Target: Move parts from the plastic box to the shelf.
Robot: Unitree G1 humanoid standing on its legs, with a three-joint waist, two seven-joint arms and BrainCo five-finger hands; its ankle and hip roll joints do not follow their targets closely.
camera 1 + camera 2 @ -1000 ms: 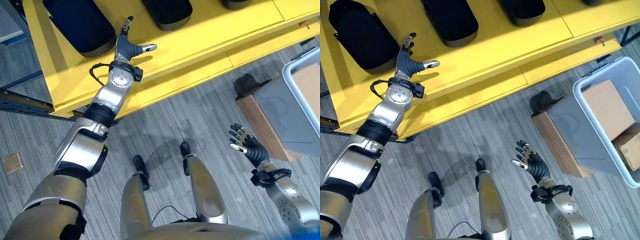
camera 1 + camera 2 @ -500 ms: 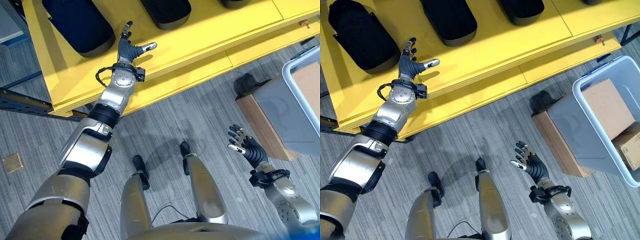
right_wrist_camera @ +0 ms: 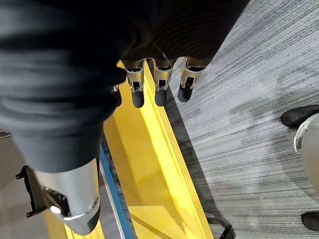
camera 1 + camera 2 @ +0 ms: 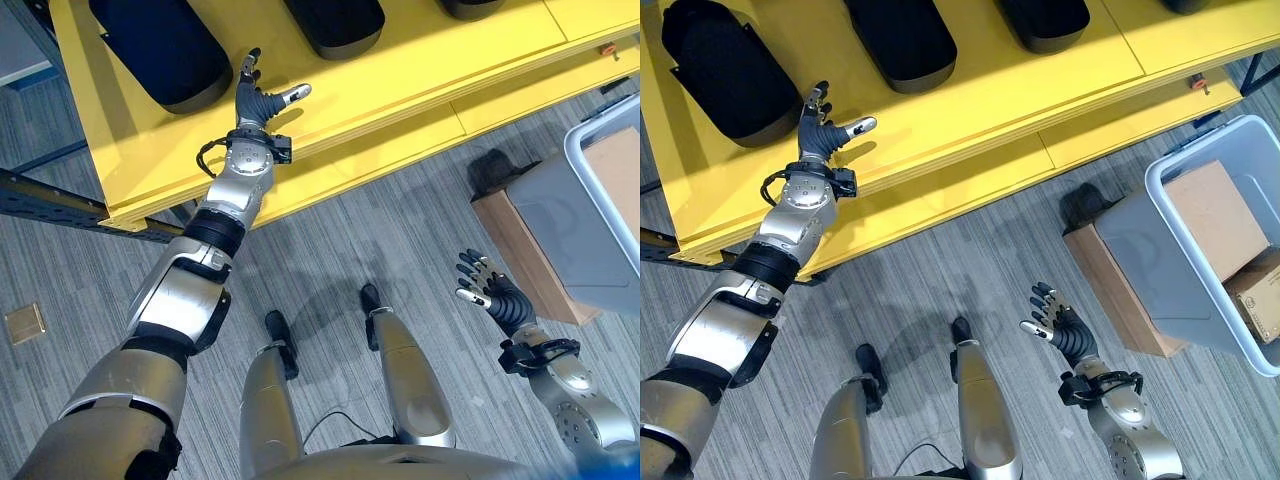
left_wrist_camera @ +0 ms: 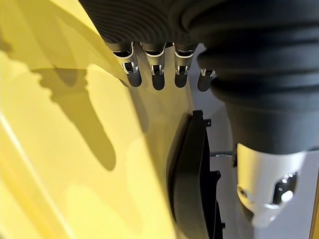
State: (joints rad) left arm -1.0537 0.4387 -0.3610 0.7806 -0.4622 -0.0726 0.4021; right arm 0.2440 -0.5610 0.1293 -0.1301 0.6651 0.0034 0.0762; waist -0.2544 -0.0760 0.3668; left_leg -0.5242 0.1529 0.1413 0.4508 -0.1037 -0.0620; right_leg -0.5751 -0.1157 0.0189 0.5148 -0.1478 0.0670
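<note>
- Since a second ago, the left robot hand (image 4: 258,97) has turned slightly in almost the same place over the flat yellow shelf (image 4: 400,70), its arm reaching no deeper; the right robot hand (image 4: 487,291) is hanging in almost the same spot above the floor.
- The left robot hand is hovering over the bare yellow board with its fingers (image 5: 157,74) straight and spread and the thumb held out to the side, gripping nothing.
- It is lying between two of the dark, rounded, oblong moulded parts (image 4: 725,75) that are resting in a row on the shelf; the nearest one is just beside its fingertips, and its left wrist view is showing the edge of a dark part (image 5: 192,179) lying on the yellow surface past the fingers.
- The right robot hand is staying low over the grey striped carpet floor (image 4: 940,270), palm open, fingers (image 3: 160,84) relaxed and empty.
- The pale grey-blue plastic box (image 4: 1185,275) is standing off to the robot's right on a brown cardboard base (image 4: 1110,285), well apart from the shelf.
- Brown cardboard cartons (image 4: 1215,215) are lying inside the box.
</note>
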